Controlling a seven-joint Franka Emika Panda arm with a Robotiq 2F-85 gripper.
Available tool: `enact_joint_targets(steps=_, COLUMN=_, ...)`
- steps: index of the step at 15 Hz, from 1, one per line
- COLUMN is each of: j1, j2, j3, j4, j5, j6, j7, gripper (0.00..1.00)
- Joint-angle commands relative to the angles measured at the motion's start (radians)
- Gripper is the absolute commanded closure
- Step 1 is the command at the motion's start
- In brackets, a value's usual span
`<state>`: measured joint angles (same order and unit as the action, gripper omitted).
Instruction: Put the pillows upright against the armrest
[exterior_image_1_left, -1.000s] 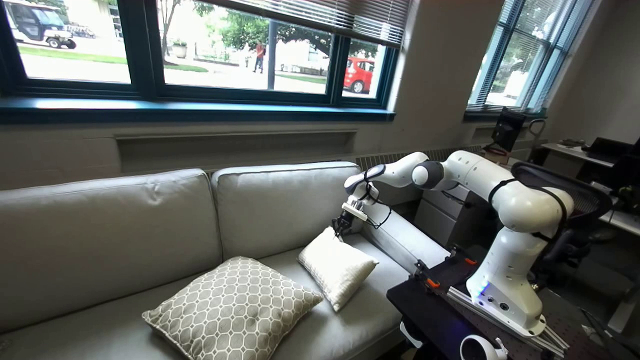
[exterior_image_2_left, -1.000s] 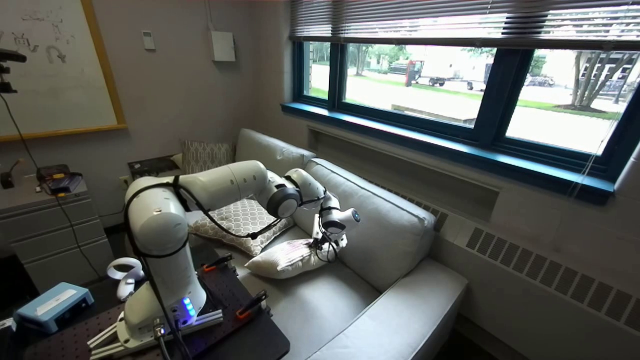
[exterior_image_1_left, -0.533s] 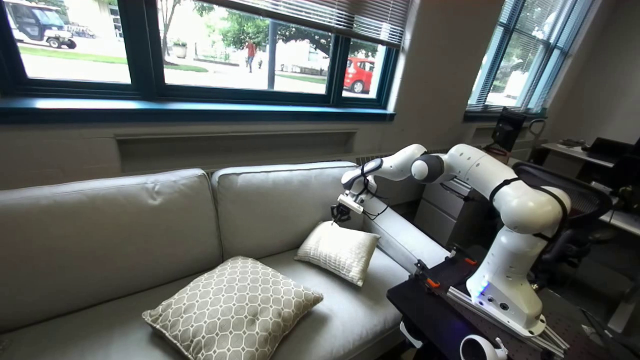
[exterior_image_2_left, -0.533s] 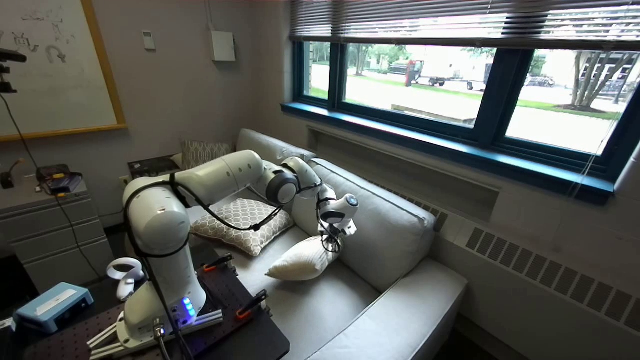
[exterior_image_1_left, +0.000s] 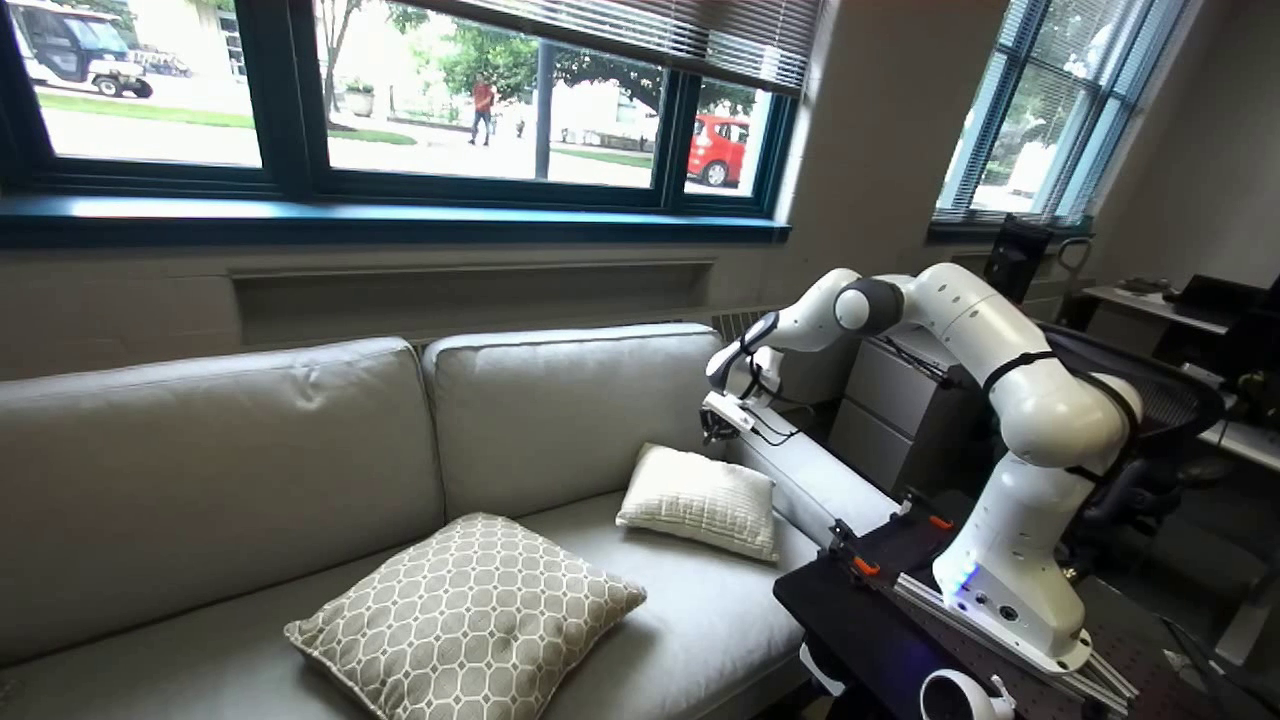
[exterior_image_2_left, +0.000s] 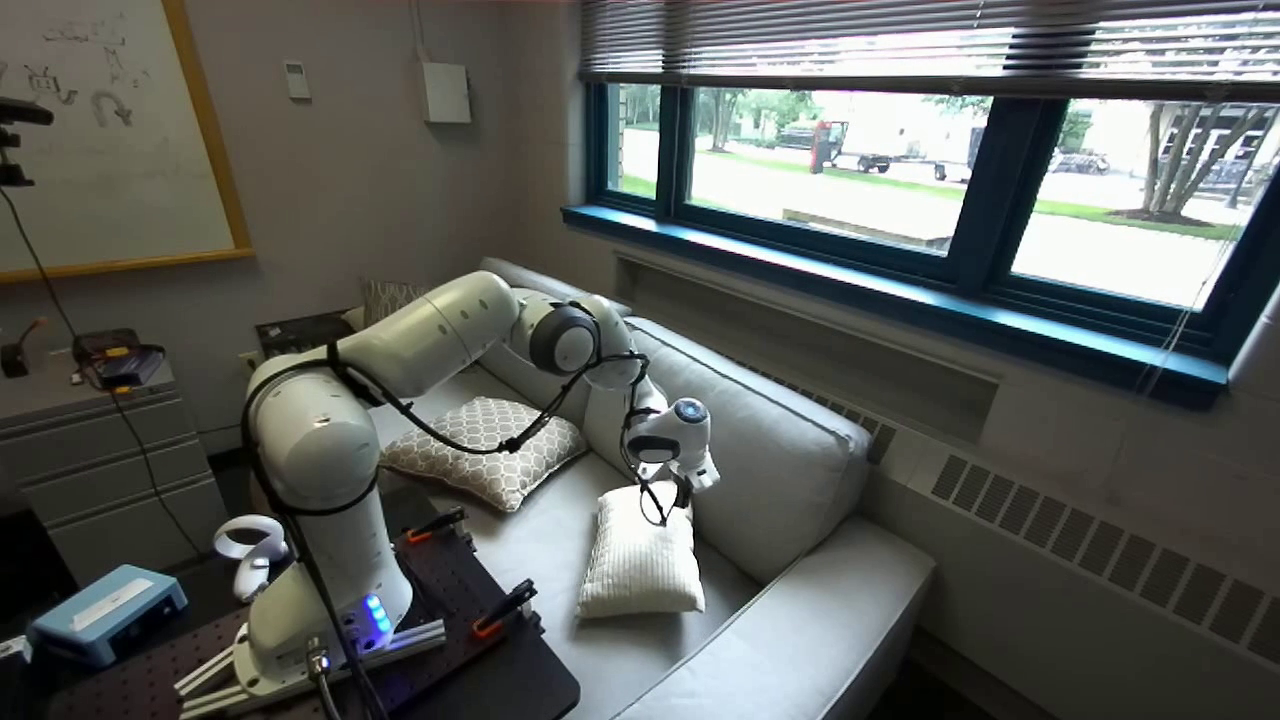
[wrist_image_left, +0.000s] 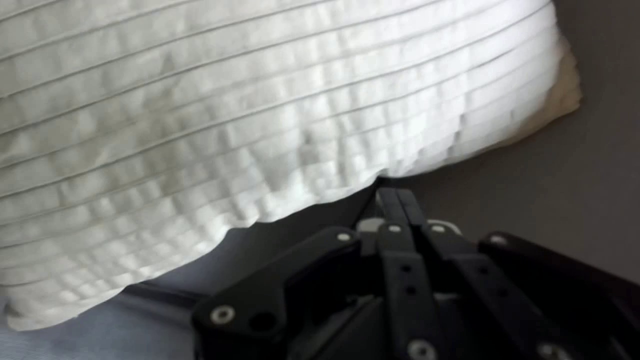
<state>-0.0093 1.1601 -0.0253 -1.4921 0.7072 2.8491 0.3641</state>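
Currently showing a closed gripper (wrist_image_left: 396, 194), with both slim tips side by side and meeting. Just past those tips in the wrist view, find the stitched edge of the white pillow (wrist_image_left: 240, 120); cannot tell whether touching it or stopping barely short. In both exterior views, see that white pillow close below the gripper, over the sofa seat (exterior_image_1_left: 700, 610), though hard to tell whether lying, leaning or lifted. Right beside the gripper, note the grey back cushion (exterior_image_1_left: 570, 410). Off to one side of the gripper, beyond a strip of seat, find the armrest (exterior_image_2_left: 800, 630), near the white pillow but apart from it in an exterior view. To the opposite side, farther from the gripper, see the lattice pillow (exterior_image_1_left: 470, 620) lying flat on the seat, near the white pillow. Back from the gripper, trace the white arm (exterior_image_1_left: 975, 315) down to the black table (exterior_image_1_left: 840, 610), with orange-and-black clamps (exterior_image_2_left: 503, 608) along the table edge nearest the seat.
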Motion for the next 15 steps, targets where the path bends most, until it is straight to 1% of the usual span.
enact_joint_targets(steps=1, j1=-0.018, j2=-0.147, j3=0.035, j4=-0.248, j5=0.015, j6=0.108, j7=-0.001, gripper=1.00)
enact_joint_targets(steps=2, j1=-0.021, j2=-0.180, j3=0.048, j4=-0.299, j5=0.001, j6=0.106, j7=-0.025, gripper=0.73)
enact_joint_targets(steps=3, j1=-0.017, j2=-0.210, j3=0.051, j4=-0.349, j5=-0.011, j6=0.105, j7=-0.036, gripper=0.74)
enact_joint_targets(steps=4, j1=-0.012, j2=-0.223, j3=0.047, j4=-0.362, j5=-0.033, j6=0.082, j7=-0.044, gripper=0.69)
enact_joint_targets(steps=6, j1=-0.050, j2=-0.253, j3=0.077, j4=-0.378, j5=-0.085, j6=0.002, j7=-0.103, gripper=0.56)
enact_joint_targets(steps=8, j1=-0.042, j2=-0.261, j3=0.049, j4=-0.369, j5=-0.149, j6=-0.087, j7=-0.095, gripper=0.41)
enact_joint_targets(steps=9, j1=-0.032, j2=-0.254, j3=0.025, j4=-0.349, j5=-0.184, j6=-0.124, j7=-0.073, gripper=0.32)
enact_joint_targets(steps=11, j1=-0.007, j2=-0.240, j3=-0.019, j4=-0.317, j5=-0.264, j6=-0.158, j7=-0.035, gripper=0.19)
enact_joint_targets(steps=13, j1=0.082, j2=-0.211, j3=-0.125, j4=-0.279, j5=-0.379, j6=-0.157, j7=0.034, gripper=0.04)
enact_joint_targets(steps=14, j1=0.121, j2=-0.196, j3=-0.170, j4=-0.255, j5=-0.428, j6=-0.162, j7=0.078, gripper=0.00)
enact_joint_targets(steps=15, j1=0.158, j2=-0.179, j3=-0.208, j4=-0.231, j5=-0.478, j6=-0.171, j7=0.108, gripper=0.00)
